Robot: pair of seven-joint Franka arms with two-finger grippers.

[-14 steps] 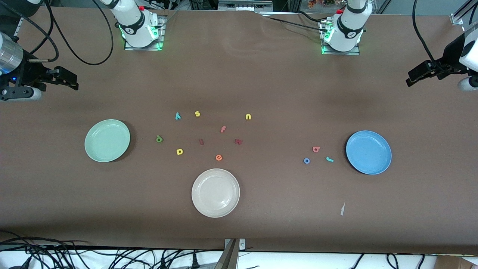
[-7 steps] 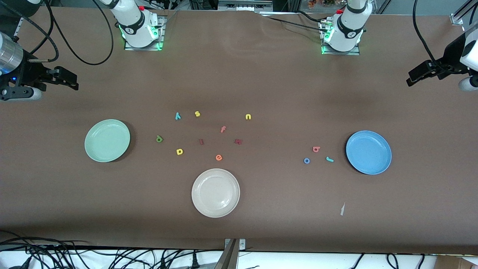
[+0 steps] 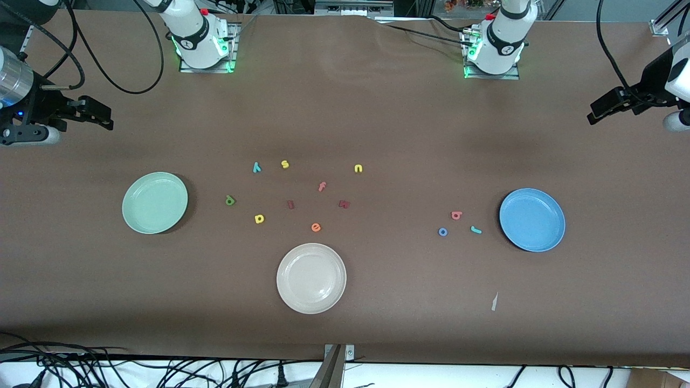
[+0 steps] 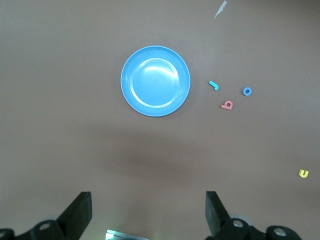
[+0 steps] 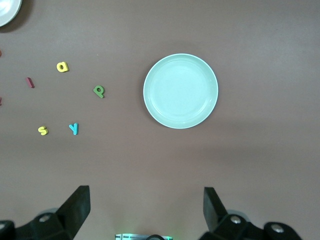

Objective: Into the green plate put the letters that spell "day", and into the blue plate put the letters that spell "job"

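brown tabletop fills the front view: green plate [image 3: 154,202] mid-left, d [image 3: 230,201], a [image 3: 259,219], y [image 3: 257,167] just right of it; blue plate [image 3: 532,219] mid-right beside j [image 3: 475,230], o [image 3: 442,231], b [image 3: 456,215], sorted by word. left wrist view: left gripper [image 4: 147,215] wide open, empty. right wrist view: right gripper [image 5: 146,212] likewise.

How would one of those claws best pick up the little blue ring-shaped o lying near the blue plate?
Probably straight down from above. The blue o lies flat on the table, too low to catch from the side, so the fingers should close across its outer rim. The salmon b and teal j lie apart from it, leaving room. The left claw, open near that end, seems the likely one.
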